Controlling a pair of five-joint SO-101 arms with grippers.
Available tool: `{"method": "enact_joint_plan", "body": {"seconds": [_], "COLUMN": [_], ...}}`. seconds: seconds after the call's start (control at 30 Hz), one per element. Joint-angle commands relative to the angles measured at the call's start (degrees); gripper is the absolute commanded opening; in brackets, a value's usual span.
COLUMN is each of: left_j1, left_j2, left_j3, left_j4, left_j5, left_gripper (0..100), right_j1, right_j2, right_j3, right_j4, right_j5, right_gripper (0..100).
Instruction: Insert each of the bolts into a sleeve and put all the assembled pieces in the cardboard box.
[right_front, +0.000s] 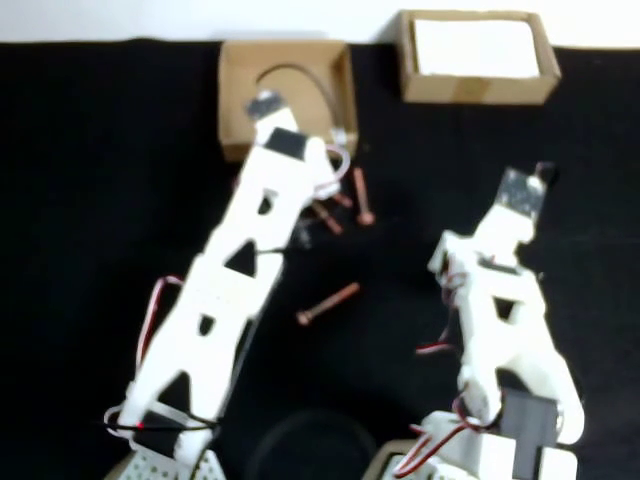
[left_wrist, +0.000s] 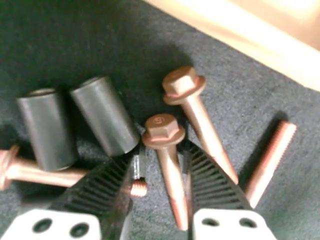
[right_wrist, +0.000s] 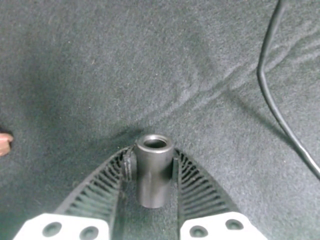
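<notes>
My left gripper (left_wrist: 162, 165) is open, its black ribbed fingers (left_wrist: 212, 185) straddling the shank of a copper bolt (left_wrist: 169, 170) that lies on the mat. Around it lie several more bolts (left_wrist: 192, 112) and two dark sleeves (left_wrist: 105, 115). From above, this arm's gripper (right_front: 318, 205) sits just below a brown cardboard box (right_front: 232, 100). My right gripper (right_wrist: 154, 172) is shut on a dark sleeve (right_wrist: 154, 167), held open end up above the mat. In the high view it (right_front: 540, 178) is at the right, below a second cardboard box (right_front: 478, 88).
A lone bolt (right_front: 327, 303) lies mid-table between the arms, with others (right_front: 362, 195) near the left gripper. A thin black cable (right_wrist: 280, 100) runs across the mat beside the right gripper. The second box holds something white. A dark round object (right_front: 305, 445) sits at the front.
</notes>
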Motion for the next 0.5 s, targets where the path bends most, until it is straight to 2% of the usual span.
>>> {"method": "enact_joint_plan", "body": {"seconds": [0.0,0.1,0.23,0.33,0.47], "left_j1": [-0.75,-0.66,1.10,4.35,7.96], "left_j2": [-0.66,-0.75,-1.80,-5.85,-14.11], "left_j3": [0.04,-0.04,-0.92,-5.58,-9.89], "left_j4": [-0.26,-0.44,1.23,6.86,7.56], "left_j5": [-6.24,-11.34,-21.19,-30.86,-40.35], "left_gripper": [6,1,1,1,1], "right_j1": [-0.22,-0.22,-0.22,-0.31,-2.77], "right_j2": [-2.51,-3.03,-4.70,-10.86,-22.20], "right_j3": [0.04,0.40,-0.84,-3.21,-6.55], "right_j4": [-0.84,-0.84,0.92,7.34,14.37], "right_j5": [-0.18,-0.09,-0.09,-0.09,0.00], "right_gripper": [0.6,0.6,0.6,0.6,0.6]}}
